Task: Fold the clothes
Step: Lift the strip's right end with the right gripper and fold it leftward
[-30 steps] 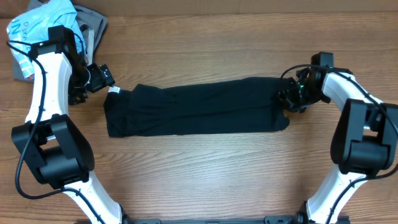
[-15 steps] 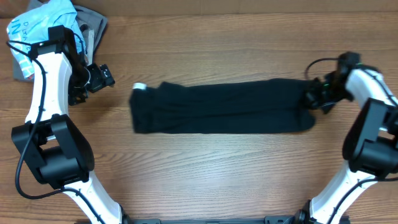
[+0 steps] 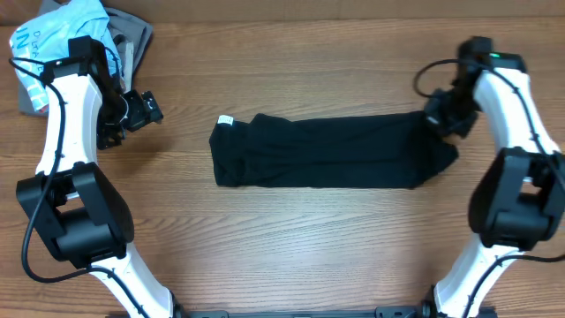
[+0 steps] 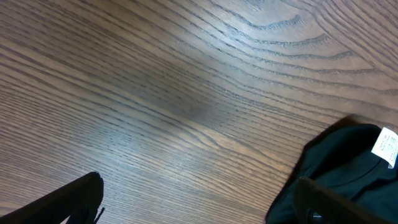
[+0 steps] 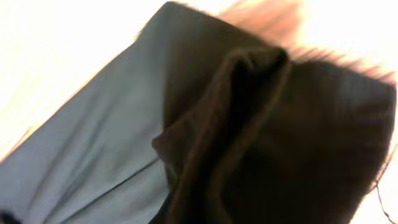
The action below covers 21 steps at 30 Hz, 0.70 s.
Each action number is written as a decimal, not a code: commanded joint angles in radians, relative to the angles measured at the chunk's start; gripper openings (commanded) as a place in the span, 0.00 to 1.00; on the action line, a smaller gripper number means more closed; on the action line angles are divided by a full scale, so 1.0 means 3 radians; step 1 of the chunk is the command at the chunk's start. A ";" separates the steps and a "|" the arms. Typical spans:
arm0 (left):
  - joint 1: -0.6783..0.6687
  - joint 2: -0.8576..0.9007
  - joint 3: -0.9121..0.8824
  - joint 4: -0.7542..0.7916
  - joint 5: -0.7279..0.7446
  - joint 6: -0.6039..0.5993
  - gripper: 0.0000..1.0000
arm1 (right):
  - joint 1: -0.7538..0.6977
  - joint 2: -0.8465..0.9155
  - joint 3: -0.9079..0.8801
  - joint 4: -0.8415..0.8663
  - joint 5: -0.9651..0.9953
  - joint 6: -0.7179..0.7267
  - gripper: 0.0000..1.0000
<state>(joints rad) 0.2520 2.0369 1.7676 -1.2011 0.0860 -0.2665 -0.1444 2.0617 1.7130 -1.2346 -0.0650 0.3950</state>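
Observation:
The black clothes lie folded into a long strip across the middle of the table, a small white tag at their left end. My right gripper is shut on the strip's right end, where the cloth bunches up; in the right wrist view dark folded clothes fill the frame and hide the fingers. My left gripper stands open over bare wood, well left of the strip. The left wrist view shows the clothes' left corner with the tag at the lower right.
A light blue shirt with white lettering lies on grey garments at the back left corner, right behind my left arm. The wooden table stretches in front of the strip.
My right gripper has closed on the clothes' right end and dragged the whole strip to the right. The strip's left end has moved away from my left gripper, which has not moved.

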 commanded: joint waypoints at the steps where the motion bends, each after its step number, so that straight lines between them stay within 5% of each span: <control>1: -0.0011 0.0010 0.0057 0.0003 0.0039 0.0025 1.00 | 0.0420 -0.0127 0.0066 0.0066 -0.0008 0.0008 0.04; 21: -0.0011 0.0011 0.0057 0.0017 0.0038 0.0025 1.00 | 0.1500 -0.0076 -0.0161 0.0519 -0.0378 0.0172 0.11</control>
<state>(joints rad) 0.2520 2.0369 1.7676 -1.1980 0.0860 -0.2665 0.2741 2.0613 1.6798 -1.1023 -0.1608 0.4221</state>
